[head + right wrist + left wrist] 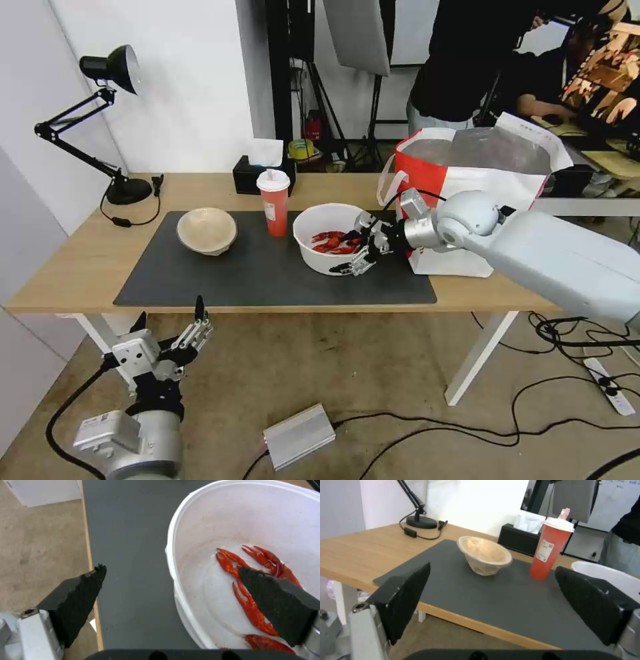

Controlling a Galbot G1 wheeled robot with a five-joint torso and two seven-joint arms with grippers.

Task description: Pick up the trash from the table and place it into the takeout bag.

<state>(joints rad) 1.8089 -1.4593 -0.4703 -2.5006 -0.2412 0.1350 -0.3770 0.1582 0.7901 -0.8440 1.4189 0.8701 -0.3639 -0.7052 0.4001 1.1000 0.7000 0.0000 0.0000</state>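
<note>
Nearest the head camera, the left gripper [199, 320] hangs in front of the desk [87, 267], higher than its top and over the carpeted floor [347, 373], its jaws spread wide and holding nothing; its wrist view looks across the dark grey mat [493, 597] toward the beige paper bowl [485, 555] and the red lidded drink cup [551, 547]. A silver box [299, 435] lies on the floor just ahead of the robot. On the mat, the beige paper bowl [207, 230] sits to the left, the red cup [274, 202] stands near the middle, and the white plastic bowl [321, 223] with red crayfish scraps [331, 241] rests to the right of the cup. The right gripper [363, 253] reaches in from the right and straddles the near right rim of the white bowl: in the right wrist view one finger [276, 605] is inside the bowl above the crayfish [250, 605], the other finger [80, 597] outside over the mat's edge, jaws released and not yet closed on the rim [171, 562]. The takeout bag [460, 180] stands open on the desk just behind the right arm, at the desk's right end. A black tissue box [257, 175] and a black lamp [107, 120] sit toward the back
</note>
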